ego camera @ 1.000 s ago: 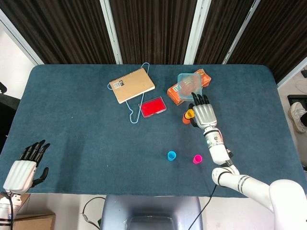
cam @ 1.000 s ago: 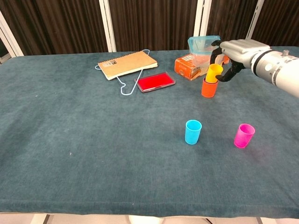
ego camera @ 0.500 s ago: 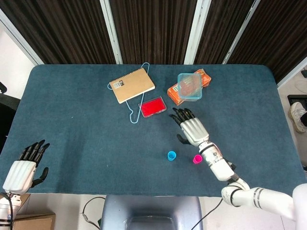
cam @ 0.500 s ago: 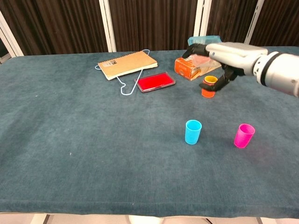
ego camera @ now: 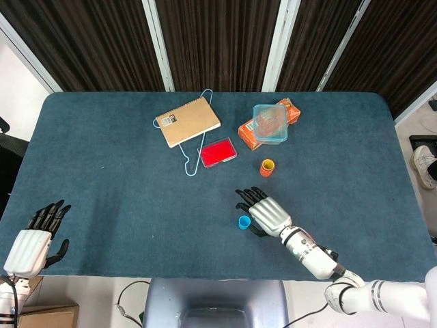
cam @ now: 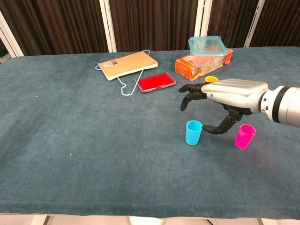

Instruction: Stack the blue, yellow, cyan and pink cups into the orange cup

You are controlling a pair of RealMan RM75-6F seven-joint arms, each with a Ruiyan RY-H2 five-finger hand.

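We saw our right hand (cam: pixel 229 95) hovering with fingers (cam: pixel 190 96) spread, holding nothing, just above the cyan cup (cam: pixel 193 132), the pink cup (cam: pixel 244 136) just beside it.

Cyan cup (cam: pixel 193 132), pink cup (cam: pixel 244 136) upright; yellow cup (ego camera: pixel 268 164) nested in orange cup (ego camera: pixel 266 171).

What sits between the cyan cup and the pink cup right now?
In the chest view, the right robot hand reaches down there, over bare cloth, between the cyan cup and the pink cup.
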